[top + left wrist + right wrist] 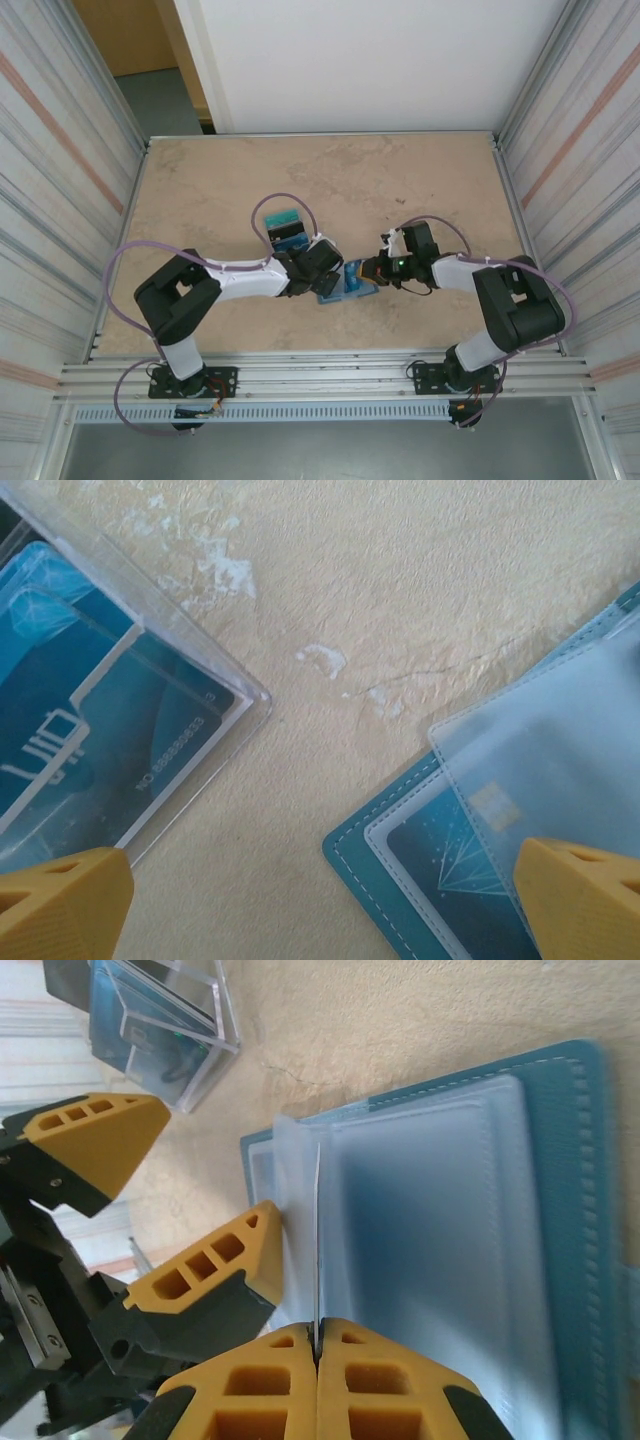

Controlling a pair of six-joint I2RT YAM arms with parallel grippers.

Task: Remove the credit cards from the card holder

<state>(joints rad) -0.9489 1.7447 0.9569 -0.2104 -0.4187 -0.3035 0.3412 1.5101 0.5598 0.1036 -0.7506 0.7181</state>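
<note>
The steel-blue card holder (345,284) lies open on the table between my two grippers. Its stitched corner (360,845) holds a dark teal credit card (450,855) in a slot, under a translucent sleeve (560,730) that stands raised. My right gripper (318,1328) is shut on a thin credit card, seen edge-on (317,1220), over the holder's inner pockets (430,1260). My left gripper (320,880) is open just beside the holder's left edge, with bare table between its yellow fingertips (70,895). The same open left fingers (230,1260) show in the right wrist view.
A clear plastic case (150,680) with a teal card inside (60,720) lies close behind the left gripper (322,272), also seen as the case (285,228) from above. Metal-framed walls (60,200) close in both table sides.
</note>
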